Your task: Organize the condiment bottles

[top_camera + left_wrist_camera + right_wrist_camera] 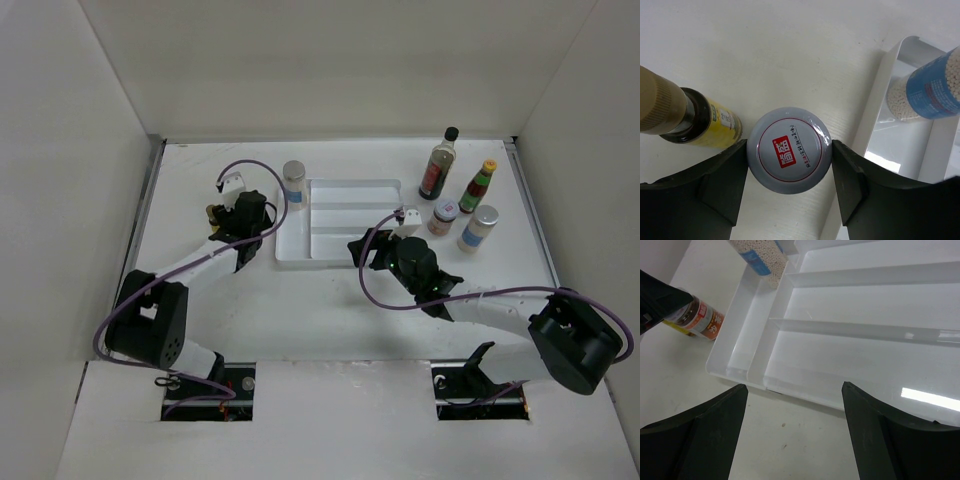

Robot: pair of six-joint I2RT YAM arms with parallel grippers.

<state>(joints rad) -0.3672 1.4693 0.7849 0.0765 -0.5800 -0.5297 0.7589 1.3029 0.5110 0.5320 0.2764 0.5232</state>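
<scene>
My left gripper [789, 145] is shut on a short red-labelled jar [790, 165] with a grey lid, standing on the table just left of the white tray. A tiny brown yellow-labelled bottle [715, 122] stands beside it. A clear shaker [294, 183] stands in the tray's left compartment. My right gripper [794, 386] is open and empty, over the table at the tray's near edge. At the back right stand a tall dark bottle [438, 165], a green yellow-capped bottle [478, 187], a second red-labelled jar [444, 216] and a second shaker [478, 228].
The white divided tray [345, 255] lies mid-table between the two arms; its long compartments hold nothing. White walls close in the table on the left, back and right. My left gripper [240, 212] hides its jar in the top view.
</scene>
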